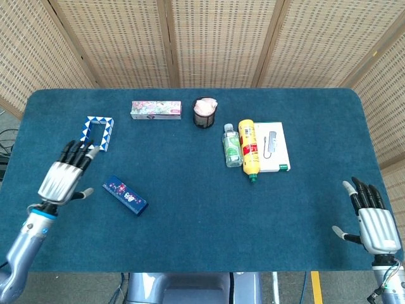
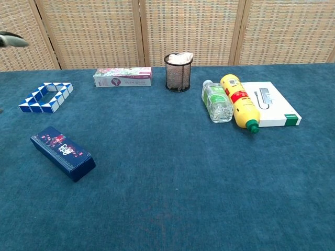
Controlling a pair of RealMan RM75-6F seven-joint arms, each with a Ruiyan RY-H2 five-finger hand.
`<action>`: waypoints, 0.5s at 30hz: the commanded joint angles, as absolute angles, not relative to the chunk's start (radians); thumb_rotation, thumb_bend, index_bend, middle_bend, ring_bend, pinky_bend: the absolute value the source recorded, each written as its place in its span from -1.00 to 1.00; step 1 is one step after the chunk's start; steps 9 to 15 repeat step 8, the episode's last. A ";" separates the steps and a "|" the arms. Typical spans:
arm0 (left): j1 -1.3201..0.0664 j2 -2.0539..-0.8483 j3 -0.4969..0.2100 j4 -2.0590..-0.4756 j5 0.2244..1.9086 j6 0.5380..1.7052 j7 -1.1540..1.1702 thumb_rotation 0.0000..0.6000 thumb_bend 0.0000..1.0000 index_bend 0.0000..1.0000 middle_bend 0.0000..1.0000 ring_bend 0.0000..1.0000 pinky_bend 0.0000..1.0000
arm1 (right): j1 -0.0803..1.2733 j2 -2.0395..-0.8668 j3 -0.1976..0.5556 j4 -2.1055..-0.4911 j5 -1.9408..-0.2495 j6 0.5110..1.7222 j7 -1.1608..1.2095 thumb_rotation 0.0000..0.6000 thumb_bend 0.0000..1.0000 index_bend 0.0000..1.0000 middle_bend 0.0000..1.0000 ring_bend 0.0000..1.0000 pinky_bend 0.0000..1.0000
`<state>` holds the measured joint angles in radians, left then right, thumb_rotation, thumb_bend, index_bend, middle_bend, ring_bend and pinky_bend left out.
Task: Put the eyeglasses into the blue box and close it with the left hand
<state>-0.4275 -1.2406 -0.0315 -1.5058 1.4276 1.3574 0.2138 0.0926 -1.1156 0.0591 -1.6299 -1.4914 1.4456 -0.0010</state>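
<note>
Our left robot hand [image 1: 63,178] hovers released beside the shut box [image 1: 124,194]; the job looks finished, nothing further needed.

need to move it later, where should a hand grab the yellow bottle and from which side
Grip the yellow bottle around its mid-body, coming from above. It lies on its side, the clear bottle and the white box close on either flank, so only the top is free.

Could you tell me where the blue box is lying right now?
The blue box lies closed on the table's front-left area in the head view, just right of the raised left hand and nearer than the blue-and-white puzzle ring.
</note>
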 commanded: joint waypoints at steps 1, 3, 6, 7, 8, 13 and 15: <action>-0.288 -1.220 -0.036 -1.543 1.328 1.465 0.191 1.00 -1.00 -1.00 -1.00 -1.00 -1.00 | 0.092 -1.116 0.059 -1.630 -1.493 1.447 -0.001 1.00 -0.89 -1.00 -1.00 -1.00 -1.00; -0.258 -1.213 -0.033 -1.542 1.312 1.475 0.149 1.00 -1.00 -1.00 -1.00 -1.00 -1.00 | 0.091 -1.116 0.058 -1.630 -1.494 1.450 -0.001 1.00 -0.89 -1.00 -1.00 -1.00 -1.00; -0.224 -1.215 -0.030 -1.524 1.302 1.491 0.114 1.00 -1.00 -1.00 -1.00 -1.00 -1.00 | 0.090 -1.116 0.058 -1.629 -1.496 1.452 0.000 1.00 -0.89 -1.00 -1.00 -1.00 -1.00; -0.216 -1.216 -0.029 -1.521 1.297 1.493 0.111 1.00 -1.00 -1.00 -1.00 -1.00 -1.00 | 0.090 -1.116 0.058 -1.629 -1.496 1.452 0.001 1.00 -0.89 -1.00 -1.00 -1.00 -1.00; -0.210 -1.215 -0.029 -1.520 1.293 1.490 0.108 1.00 -1.00 -1.00 -1.00 -1.00 -1.00 | 0.090 -1.116 0.058 -1.629 -1.496 1.452 0.001 1.00 -0.89 -1.00 -1.00 -1.00 -1.00; -0.210 -1.215 -0.029 -1.520 1.293 1.490 0.108 1.00 -1.00 -1.00 -1.00 -1.00 -1.00 | 0.090 -1.116 0.058 -1.629 -1.496 1.452 0.001 1.00 -0.89 -1.00 -1.00 -1.00 -1.00; -0.210 -1.215 -0.029 -1.520 1.293 1.490 0.108 1.00 -1.00 -1.00 -1.00 -1.00 -1.00 | 0.090 -1.116 0.058 -1.629 -1.496 1.452 0.001 1.00 -0.89 -1.00 -1.00 -1.00 -1.00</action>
